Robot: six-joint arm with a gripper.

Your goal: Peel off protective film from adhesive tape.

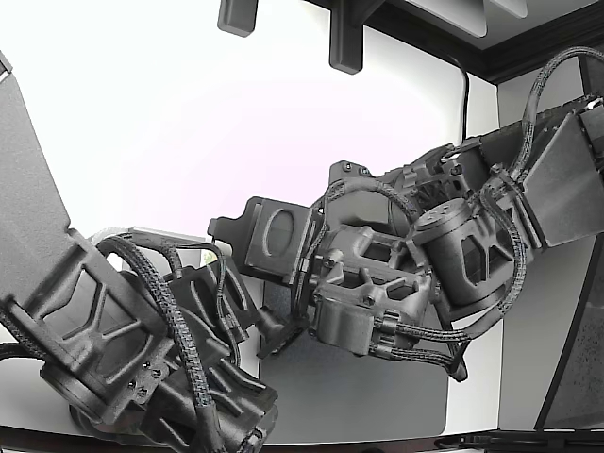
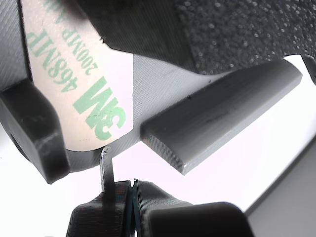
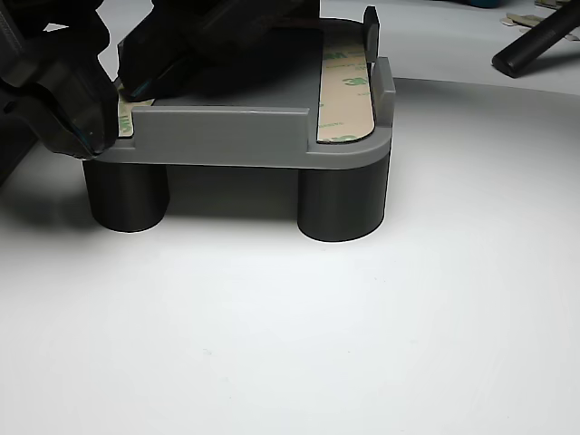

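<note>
Wrist view: black gripper pinched together, a thin blade on one finger reaching the edge of the beige 3M-printed tape liner.
Only the other view shows the grey fixture raised on 2 dark cylindrical legs, a second liner strip lying along its right edge.

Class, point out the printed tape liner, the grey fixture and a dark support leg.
tape liner (image 2: 86, 94): wrist view, on its green 3M print.
grey fixture (image 3: 227, 136): other view, on its front wall.
support leg (image 3: 343, 204): other view, on its rounded front.
</note>
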